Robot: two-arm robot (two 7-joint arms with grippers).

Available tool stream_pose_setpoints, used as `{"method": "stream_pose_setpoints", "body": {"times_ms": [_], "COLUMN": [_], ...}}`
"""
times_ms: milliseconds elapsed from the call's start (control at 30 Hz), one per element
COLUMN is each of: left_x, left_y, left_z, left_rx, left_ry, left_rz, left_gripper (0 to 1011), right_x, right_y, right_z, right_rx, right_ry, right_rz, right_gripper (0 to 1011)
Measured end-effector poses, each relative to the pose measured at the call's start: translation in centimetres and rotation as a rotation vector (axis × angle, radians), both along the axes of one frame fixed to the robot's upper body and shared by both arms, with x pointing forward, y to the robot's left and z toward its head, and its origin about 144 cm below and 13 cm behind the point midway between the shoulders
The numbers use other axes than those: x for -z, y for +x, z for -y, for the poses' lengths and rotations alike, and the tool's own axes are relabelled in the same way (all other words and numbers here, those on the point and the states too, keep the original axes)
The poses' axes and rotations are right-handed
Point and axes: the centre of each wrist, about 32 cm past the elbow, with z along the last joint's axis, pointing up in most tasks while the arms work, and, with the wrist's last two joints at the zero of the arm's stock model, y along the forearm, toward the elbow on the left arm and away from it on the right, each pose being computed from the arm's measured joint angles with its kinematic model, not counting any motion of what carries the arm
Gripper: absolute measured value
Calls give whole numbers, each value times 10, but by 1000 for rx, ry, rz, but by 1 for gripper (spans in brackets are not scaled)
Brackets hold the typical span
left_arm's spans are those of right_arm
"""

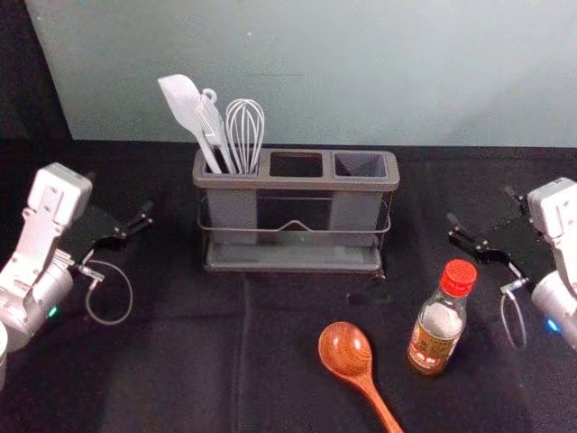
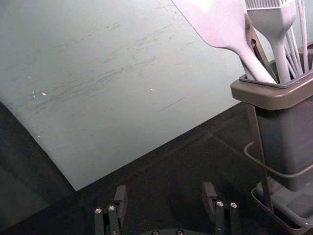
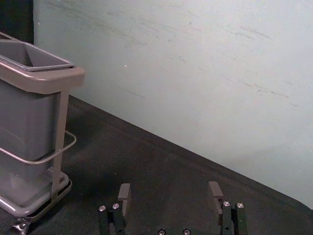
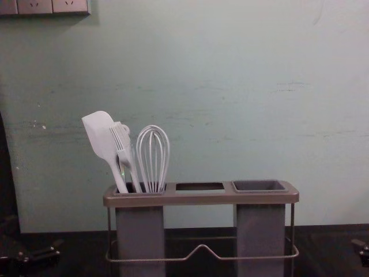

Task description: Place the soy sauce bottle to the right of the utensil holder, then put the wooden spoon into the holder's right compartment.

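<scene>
- Presently, soy sauce bottle [image 1: 439, 327] upright on worktop [image 1: 180, 370], at 4 o'clock from utensil holder [image 1: 293, 185].
- Wooden spoon [image 1: 346, 350] lying at holder's 5 o'clock, apart from bottle.
- Left gripper [image 1: 122, 200] at holder's 9 o'clock; fingers wide.
- Right gripper [image 1: 480, 207] at holder's 3 o'clock; fingers likewise wide.

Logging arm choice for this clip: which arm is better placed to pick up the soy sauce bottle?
The right, I'd judge: its open, empty claw is near the soy sauce bottle, on the same side, while the left claw is out past the utensil holder's left end.
</scene>
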Motion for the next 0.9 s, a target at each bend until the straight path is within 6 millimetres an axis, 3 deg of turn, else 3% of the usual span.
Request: {"method": "stream_pose_setpoints", "body": {"times_ms": [300,900], "left_x": [0,0], "left_y": [0,0], "left_z": [0,0], "left_rx": [0,0], "left_ry": [0,0], "left_rz": [0,0], "left_gripper": [1005,1005], "right_x": [-7,-51], "right_y": [-9,-80], "right_z": [1,11], "right_rx": [-9,11], "right_ry": [-22,106], "right_rz": [-11,73], "right_gripper": [1004,1004]}}
